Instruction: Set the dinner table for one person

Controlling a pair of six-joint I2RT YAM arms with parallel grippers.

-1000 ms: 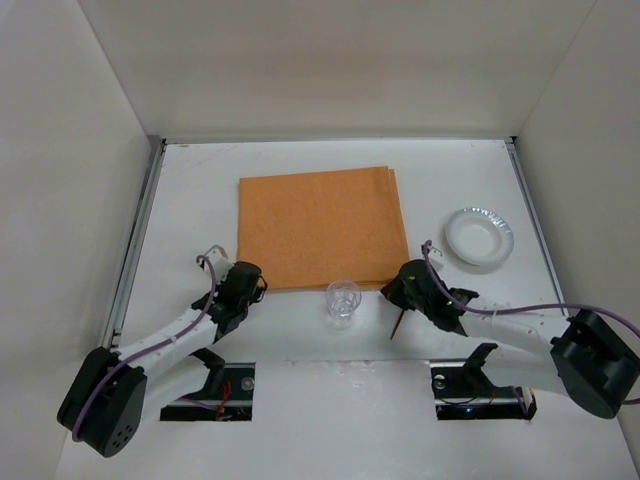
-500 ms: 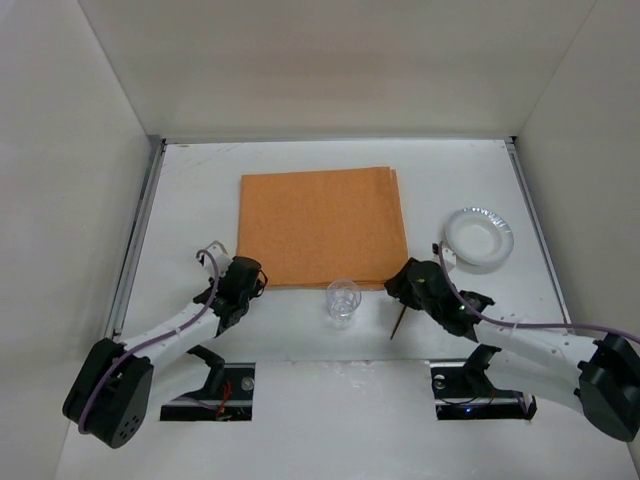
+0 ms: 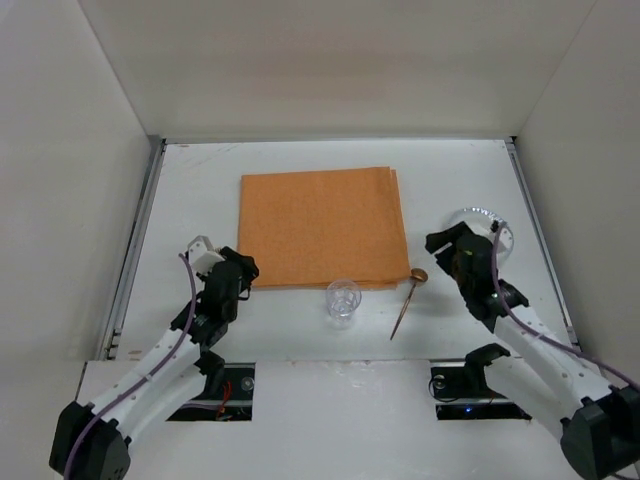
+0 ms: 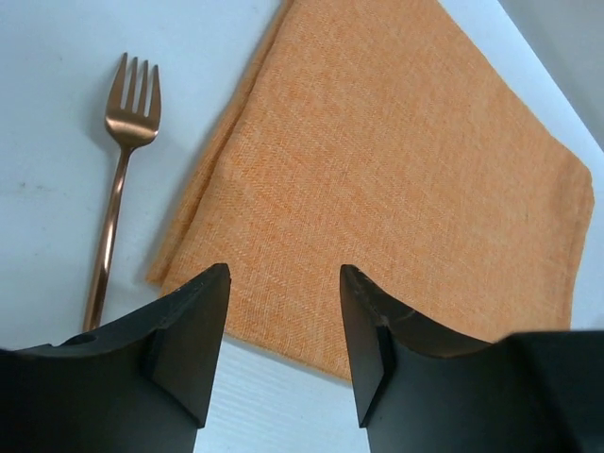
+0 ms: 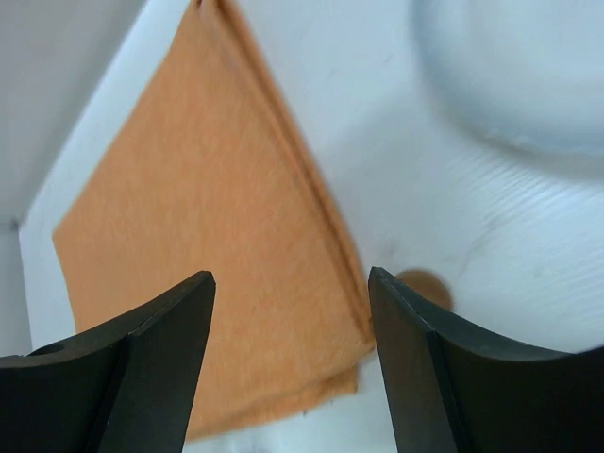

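On the white dinner table (image 3: pixel 200 190) lies an orange placemat (image 3: pixel 322 228). A clear glass (image 3: pixel 343 300) stands at its near edge. To the right of that edge a copper spoon (image 3: pixel 406 303) lies on the table, its bowl (image 5: pixel 425 288) beside the mat's corner. A copper fork (image 4: pixel 121 189) lies left of the placemat (image 4: pixel 396 170); the top view hides it under my left arm. My left gripper (image 4: pixel 283 274) hovers open and empty over the mat's near left corner (image 3: pixel 238 268). My right gripper (image 5: pixel 291 278) is open and empty, between the spoon and the white plate (image 3: pixel 485 240).
Metal rails (image 3: pixel 140 230) run along the table's left and right edges. White walls close in the back and sides. The plate (image 5: pixel 514 75) sits near the right rail. The arm bases and two cut-outs (image 3: pixel 215 385) line the near edge.
Both grippers went from shut to open. The right gripper pulled up and right toward the plate, baring the spoon on the table. The left gripper lifted slightly at the mat's corner.
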